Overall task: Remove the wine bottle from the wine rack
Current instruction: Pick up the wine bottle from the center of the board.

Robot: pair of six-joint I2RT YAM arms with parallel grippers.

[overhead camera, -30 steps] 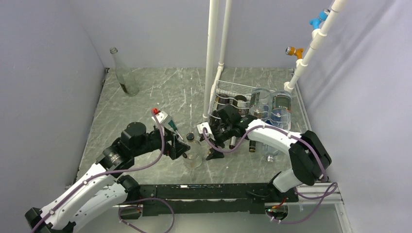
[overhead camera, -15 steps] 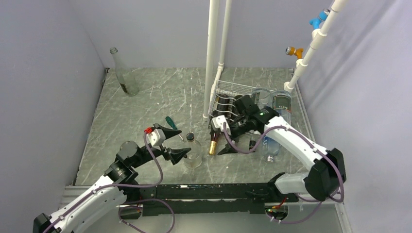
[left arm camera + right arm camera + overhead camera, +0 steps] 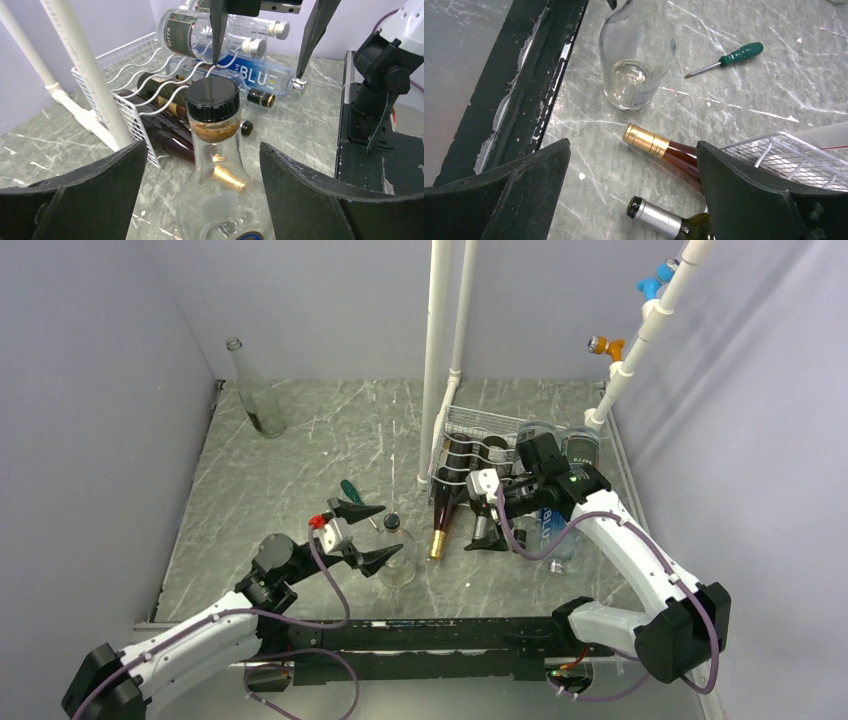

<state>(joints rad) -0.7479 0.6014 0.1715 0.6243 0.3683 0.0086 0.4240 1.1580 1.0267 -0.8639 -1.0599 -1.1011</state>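
Observation:
The white wire wine rack (image 3: 478, 430) stands at the back right with several bottles in and on it; it also shows in the left wrist view (image 3: 127, 97). A dark wine bottle with a gold foil neck (image 3: 441, 515) lies with its neck out of the rack, on the table (image 3: 649, 141). A silver-capped bottle (image 3: 659, 219) lies beside it. My right gripper (image 3: 466, 512) is open and empty well above these two necks (image 3: 633, 145). My left gripper (image 3: 384, 533) is open around a clear upright bottle with a black cap (image 3: 212, 107), not touching it.
A green screwdriver (image 3: 352, 492) lies left of the clear bottle (image 3: 397, 558). A tall empty glass bottle (image 3: 256, 392) stands at the back left. Two white pipes (image 3: 440, 350) rise beside the rack. A clear blue-labelled bottle (image 3: 252, 77) lies by the rack. The black base rail (image 3: 531, 75) runs along the near edge.
My right gripper has drawn back to the right toward the rack, uncovering the gold-necked bottle. My left gripper has turned, now open around the clear bottle.

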